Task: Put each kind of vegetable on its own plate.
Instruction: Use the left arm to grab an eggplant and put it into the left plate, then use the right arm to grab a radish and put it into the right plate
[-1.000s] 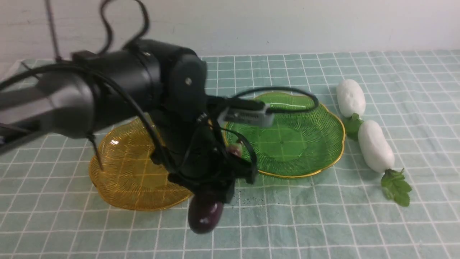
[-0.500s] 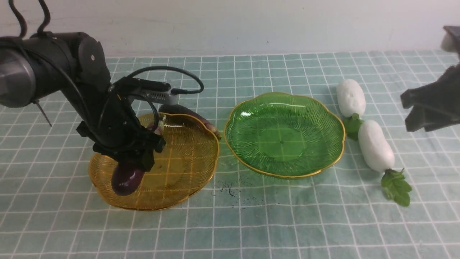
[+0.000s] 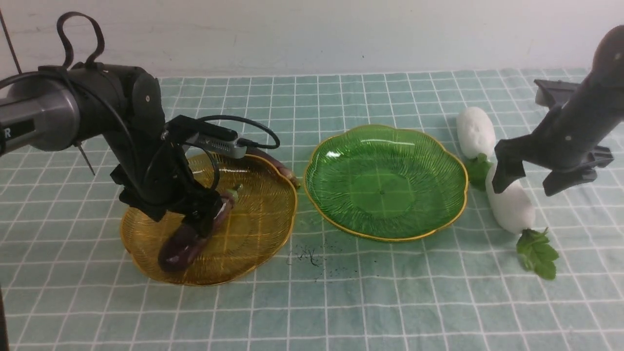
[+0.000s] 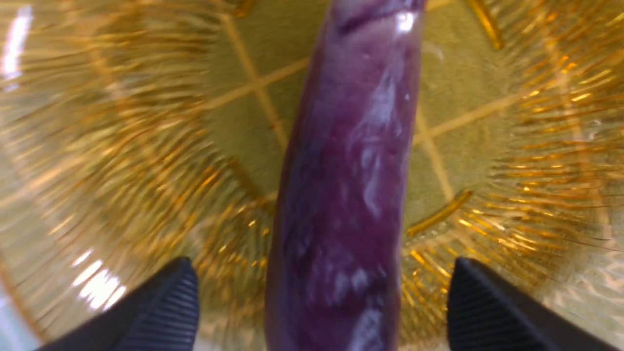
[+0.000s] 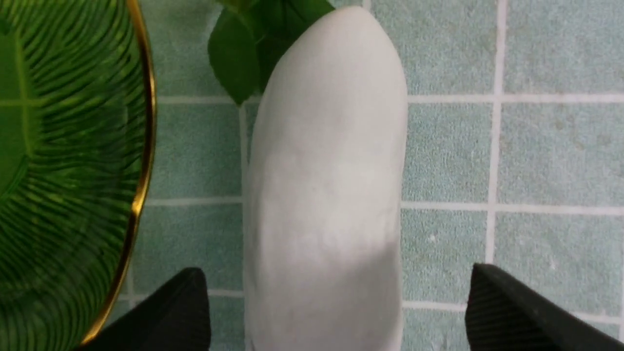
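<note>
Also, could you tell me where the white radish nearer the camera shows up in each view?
Front view: the near radish lies on the cloth just right of the green plate, under the right gripper.
Left wrist view: not in it.
Right wrist view: it runs lengthwise between the open fingers.
Shared landmark: the green plate's gold rim beside it.

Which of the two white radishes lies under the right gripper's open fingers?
The nearer radish, with leaves at its near end: the right gripper stands open over it. The farther radish lies beyond it, clear of the fingers.
</note>
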